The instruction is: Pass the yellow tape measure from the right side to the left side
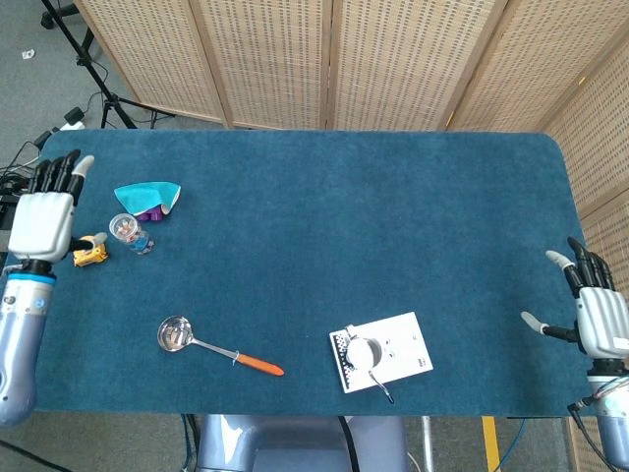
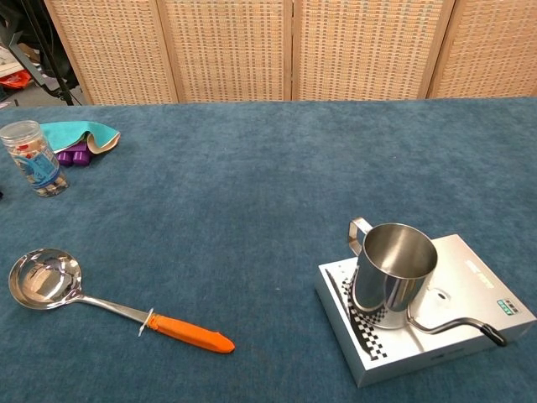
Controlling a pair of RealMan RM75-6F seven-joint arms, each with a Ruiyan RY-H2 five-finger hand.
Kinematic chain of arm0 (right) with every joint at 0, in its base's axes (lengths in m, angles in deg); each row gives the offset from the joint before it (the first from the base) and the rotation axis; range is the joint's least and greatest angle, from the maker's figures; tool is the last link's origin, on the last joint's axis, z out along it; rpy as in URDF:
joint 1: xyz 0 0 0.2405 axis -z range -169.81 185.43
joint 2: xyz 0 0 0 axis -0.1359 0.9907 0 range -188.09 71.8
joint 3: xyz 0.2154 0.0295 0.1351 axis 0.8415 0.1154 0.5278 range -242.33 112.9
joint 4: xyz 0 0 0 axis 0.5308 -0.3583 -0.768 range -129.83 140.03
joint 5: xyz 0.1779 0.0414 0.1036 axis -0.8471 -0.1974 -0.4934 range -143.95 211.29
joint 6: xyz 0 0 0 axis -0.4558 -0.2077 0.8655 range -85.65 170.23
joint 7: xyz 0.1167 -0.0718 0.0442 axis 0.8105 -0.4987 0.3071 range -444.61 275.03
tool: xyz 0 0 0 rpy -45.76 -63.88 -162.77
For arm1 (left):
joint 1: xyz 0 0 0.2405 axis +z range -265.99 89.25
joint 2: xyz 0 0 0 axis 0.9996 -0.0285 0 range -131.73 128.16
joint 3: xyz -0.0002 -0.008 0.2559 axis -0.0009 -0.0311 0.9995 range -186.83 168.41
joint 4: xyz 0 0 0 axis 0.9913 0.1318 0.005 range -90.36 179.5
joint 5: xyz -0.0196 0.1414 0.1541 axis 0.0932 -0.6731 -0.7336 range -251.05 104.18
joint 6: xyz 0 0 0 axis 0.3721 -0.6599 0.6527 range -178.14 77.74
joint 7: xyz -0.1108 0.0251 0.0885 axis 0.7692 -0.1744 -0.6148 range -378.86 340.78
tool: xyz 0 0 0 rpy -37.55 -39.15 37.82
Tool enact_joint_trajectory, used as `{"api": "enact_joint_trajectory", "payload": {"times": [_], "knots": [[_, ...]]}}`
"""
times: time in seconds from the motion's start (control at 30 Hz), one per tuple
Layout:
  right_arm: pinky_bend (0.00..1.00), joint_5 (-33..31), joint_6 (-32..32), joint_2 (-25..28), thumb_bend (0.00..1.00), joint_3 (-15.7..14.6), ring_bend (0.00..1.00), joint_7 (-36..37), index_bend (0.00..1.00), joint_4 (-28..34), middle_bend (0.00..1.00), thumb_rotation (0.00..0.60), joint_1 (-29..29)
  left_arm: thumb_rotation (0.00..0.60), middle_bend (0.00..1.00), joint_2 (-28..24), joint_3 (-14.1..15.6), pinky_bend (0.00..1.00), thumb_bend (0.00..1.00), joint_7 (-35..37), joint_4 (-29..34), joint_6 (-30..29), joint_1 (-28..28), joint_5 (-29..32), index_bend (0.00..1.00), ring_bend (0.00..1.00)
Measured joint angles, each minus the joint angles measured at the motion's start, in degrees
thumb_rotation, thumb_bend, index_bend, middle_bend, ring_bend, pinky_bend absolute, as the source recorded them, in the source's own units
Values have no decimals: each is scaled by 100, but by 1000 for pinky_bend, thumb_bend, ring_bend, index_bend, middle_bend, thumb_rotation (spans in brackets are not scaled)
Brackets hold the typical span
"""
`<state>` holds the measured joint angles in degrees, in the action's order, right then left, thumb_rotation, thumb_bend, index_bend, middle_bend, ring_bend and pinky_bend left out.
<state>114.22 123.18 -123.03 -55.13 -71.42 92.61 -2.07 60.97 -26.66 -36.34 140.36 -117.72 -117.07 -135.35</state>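
The yellow tape measure [image 1: 91, 253] lies on the blue table [image 1: 344, 226] near its left edge, its left part hidden behind my left hand. My left hand [image 1: 41, 221] hovers just left of it, fingers straight and spread, pointing to the far side, holding nothing. At the table's right edge my right hand [image 1: 596, 317] is open and empty, with its fingers apart. The chest view shows neither hand nor the tape measure.
A clear jar [image 1: 128, 232] and a teal cloth [image 1: 147, 195] over a purple thing sit just right of the tape measure. A ladle [image 1: 211, 346] with an orange handle lies front left. A steel cup [image 2: 394, 269] stands on a white scale [image 2: 457, 332] front right.
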Motion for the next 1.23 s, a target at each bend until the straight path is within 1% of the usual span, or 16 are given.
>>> {"api": "enact_joint_trajectory", "payload": {"times": [0.13, 0.23, 0.33, 0.43, 0.5, 0.63, 0.7, 0.77, 0.9, 0.93, 1.03, 1.23], "knots": [[27, 75, 88, -20, 131, -6, 0, -33, 172, -9, 0, 600, 11, 600, 0, -123, 417, 0, 114, -72, 726, -410, 441, -291, 0, 0], [27, 106, 117, -41, 131, -17, 0, -95, 172, -12, 0, 600, 14, 600, 0, -134, 760, 0, 116, -156, 1013, -844, 794, -624, 0, 0], [27, 127, 126, -57, 128, -33, 0, -164, 173, -10, 0, 600, 14, 600, 0, -66, 1146, 0, 117, -284, 1105, -1271, 1159, -998, 0, 0], [27, 170, 132, -64, 111, -50, 0, -236, 172, -7, 0, 600, 4, 600, 0, 35, 1498, 0, 117, -383, 1108, -1512, 1487, -1230, 0, 0], [26, 196, 159, -73, 106, -56, 0, -293, 172, -8, 0, 600, 4, 600, 0, 92, 1615, 0, 117, -437, 1076, -1641, 1625, -1297, 0, 0], [10, 247, 198, -95, 105, -79, 0, -431, 172, -16, 0, 600, 5, 600, 0, 248, 1741, 0, 118, -497, 938, -1912, 1878, -1368, 0, 0], [5, 245, 196, -103, 105, -86, 0, -522, 167, -28, 0, 600, 3, 600, 0, 292, 1780, 0, 119, -449, 888, -1946, 1949, -1377, 0, 0], [0, 218, 177, -121, 105, -90, 0, -651, 144, -41, 0, 600, -3, 600, 0, 315, 1806, 0, 119, -350, 828, -1960, 2006, -1377, 0, 0], [0, 121, 35, -142, 105, -105, 0, -880, 52, -36, 0, 600, -37, 600, 0, 342, 1829, 0, 119, -122, 645, -1952, 2092, -1349, 0, 0], [0, 90, -35, -144, 105, -117, 0, -945, 28, -26, 0, 600, -53, 600, 0, 333, 1825, 0, 119, -63, 580, -1933, 2110, -1323, 0, 0], [0, 6, -244, -143, 105, -152, 0, -1117, 0, 20, 0, 600, -108, 600, 0, 290, 1740, 0, 119, 78, 487, -1939, 2156, -1211, 0, 0], [0, -96, -549, -166, 105, -228, 0, -1500, 0, 136, 0, 600, -234, 600, 0, 225, 1599, 0, 118, 151, 411, -2064, 2220, -1179, 0, 0]]}}
